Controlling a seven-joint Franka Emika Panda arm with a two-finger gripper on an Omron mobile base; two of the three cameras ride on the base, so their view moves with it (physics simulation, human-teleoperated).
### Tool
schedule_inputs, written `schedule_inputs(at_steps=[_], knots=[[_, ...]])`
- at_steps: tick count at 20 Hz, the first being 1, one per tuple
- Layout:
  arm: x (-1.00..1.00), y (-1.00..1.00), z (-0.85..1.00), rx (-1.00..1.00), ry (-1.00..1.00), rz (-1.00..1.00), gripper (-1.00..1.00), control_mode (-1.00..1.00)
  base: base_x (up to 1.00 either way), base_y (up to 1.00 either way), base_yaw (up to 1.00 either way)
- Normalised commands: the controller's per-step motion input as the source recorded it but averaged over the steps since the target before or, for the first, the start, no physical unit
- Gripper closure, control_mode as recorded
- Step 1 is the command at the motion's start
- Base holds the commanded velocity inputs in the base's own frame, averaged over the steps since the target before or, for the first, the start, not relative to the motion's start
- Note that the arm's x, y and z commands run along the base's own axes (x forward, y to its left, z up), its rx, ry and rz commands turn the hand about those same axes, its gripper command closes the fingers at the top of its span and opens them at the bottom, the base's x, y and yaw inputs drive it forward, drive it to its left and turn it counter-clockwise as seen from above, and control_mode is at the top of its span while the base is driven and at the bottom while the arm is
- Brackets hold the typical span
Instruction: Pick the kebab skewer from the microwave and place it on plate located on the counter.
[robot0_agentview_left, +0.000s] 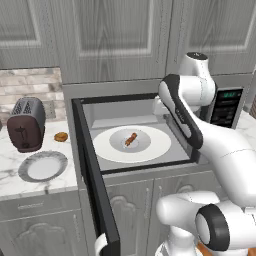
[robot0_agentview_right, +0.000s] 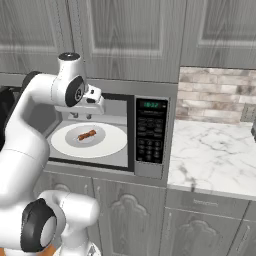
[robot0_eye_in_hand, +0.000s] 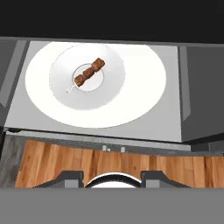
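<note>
The kebab skewer (robot0_eye_in_hand: 89, 72) is lying on a small dish (robot0_eye_in_hand: 87, 76) at the centre of the white turntable (robot0_eye_in_hand: 144, 83) inside the open microwave (robot0_agentview_left: 150, 127), its long axis running diagonally across the hand view. The hand (robot0_agentview_right: 81, 115) is hovering at the oven's mouth, above and in front of the skewer, carrying nothing; I cannot tell how wide its fingers are standing. The plate (robot0_agentview_left: 43, 166) is waiting on the marble desk (robot0_agentview_left: 15, 175) left of the microwave, beside a dark-red toaster (robot0_agentview_left: 26, 124) and a brown bun (robot0_agentview_left: 61, 136).

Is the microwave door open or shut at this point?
Open. The microwave door is swung wide toward the camera, leaving the white turntable and the kebab skewer on its small dish fully exposed.
</note>
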Motion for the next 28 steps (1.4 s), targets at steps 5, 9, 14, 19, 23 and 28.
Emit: schedule_inputs(at_steps=[5,9,14,19,23,28], knots=[[-0.45,-0.01,-0.01,0.0,-0.09,0.0,-1.0,-1.0,0.0,0.0,0.0],[-0.44,0.16,-0.04,0.0,-0.21,-0.02,-1.0,-1.0,0.0,0.0,0.0],[0.01,0.42,-0.46,0.0,-0.12,-0.11,-1.0,-1.0,0.0,0.0,0.0],[0.14,0.48,-0.3,0.0,-0.07,-0.14,-1.0,-1.0,0.0,0.0,0.0],[0.46,0.11,-0.38,0.0,-0.05,-0.03,-1.0,-1.0,0.0,0.0,0.0],[0.62,0.16,-0.26,0.0,0.0,-0.04,-1.0,-1.0,0.0,0.0,0.0]])
